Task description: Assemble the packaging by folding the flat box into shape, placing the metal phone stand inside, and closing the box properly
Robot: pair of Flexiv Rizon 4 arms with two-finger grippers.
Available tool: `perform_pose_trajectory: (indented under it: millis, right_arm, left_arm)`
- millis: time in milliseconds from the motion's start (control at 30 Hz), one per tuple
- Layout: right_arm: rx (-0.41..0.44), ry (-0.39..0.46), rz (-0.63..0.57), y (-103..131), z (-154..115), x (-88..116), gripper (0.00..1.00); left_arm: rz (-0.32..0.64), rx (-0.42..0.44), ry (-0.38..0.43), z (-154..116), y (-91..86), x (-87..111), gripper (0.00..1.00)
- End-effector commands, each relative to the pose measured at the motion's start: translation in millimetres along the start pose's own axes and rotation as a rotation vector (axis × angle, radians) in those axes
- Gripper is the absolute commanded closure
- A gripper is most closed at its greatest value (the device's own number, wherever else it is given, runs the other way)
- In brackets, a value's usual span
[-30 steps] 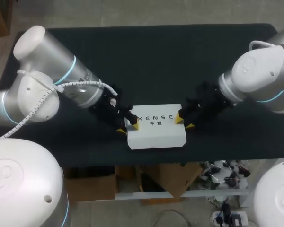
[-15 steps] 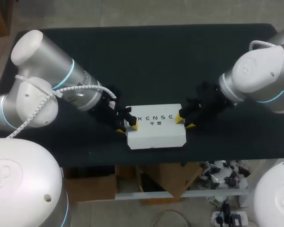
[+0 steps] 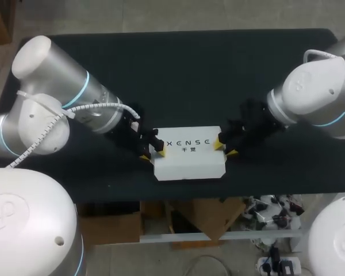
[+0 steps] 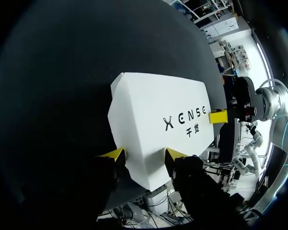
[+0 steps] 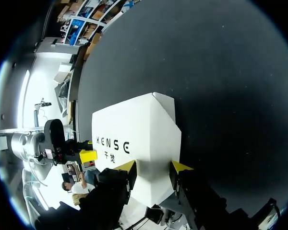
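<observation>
Box [image 3: 190,154], white, folded and lid down, lies near the front edge of the table [image 3: 190,75]. Left gripper [image 3: 151,153] pinches its left end and right gripper [image 3: 224,148] its right end, fingers wide apart. Phone stand unseen, presumably inside. Judged nearly finished; final closure unconfirmed.

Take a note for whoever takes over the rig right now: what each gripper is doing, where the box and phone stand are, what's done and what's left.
left gripper: at the left end of the white box; these views do not show whether it is gripping.
right gripper: at the box's right end; same doubt.
white box: folded into shape, lying flat on the black table near its front edge, top looks closed.
phone stand: not in view; it may be inside, unconfirmed.
Done: box folded, top down.
Left: probably check that the end flaps are tucked, confirm the stand is inside, then back both arms away.
</observation>
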State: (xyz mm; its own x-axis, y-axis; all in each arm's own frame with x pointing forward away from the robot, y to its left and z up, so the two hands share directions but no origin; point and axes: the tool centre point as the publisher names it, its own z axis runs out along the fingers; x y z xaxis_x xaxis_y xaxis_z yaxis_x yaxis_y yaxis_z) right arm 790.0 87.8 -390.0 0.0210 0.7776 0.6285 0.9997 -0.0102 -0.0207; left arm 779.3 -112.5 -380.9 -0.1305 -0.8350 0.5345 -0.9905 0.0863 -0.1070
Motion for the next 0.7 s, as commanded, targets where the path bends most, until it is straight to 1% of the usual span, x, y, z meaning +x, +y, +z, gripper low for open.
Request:
perform_pose_trajectory:
  millis: [33, 333, 400, 700]
  right_arm:
    - [-0.008, 0.001, -0.003, -3.2, -2.8, 2.1, 0.53]
    - [-0.016, 0.006, -0.005, -4.5, -4.2, 3.9, 0.53]
    - [-0.015, 0.011, -0.004, -3.8, -3.6, 4.6, 0.53]
    - [-0.007, 0.021, -0.002, -2.9, -1.3, 5.3, 0.53]
  left_arm:
    - [0.000, 0.004, -0.009, -2.0, -0.7, 0.1, 0.45]
    - [0.005, 0.002, -0.009, -4.3, -0.9, -0.4, 0.45]
    - [0.007, -0.005, -0.008, -3.7, -1.1, 1.2, 0.47]
    - [0.019, -0.033, -0.010, 3.7, -0.6, 8.9, 0.49]
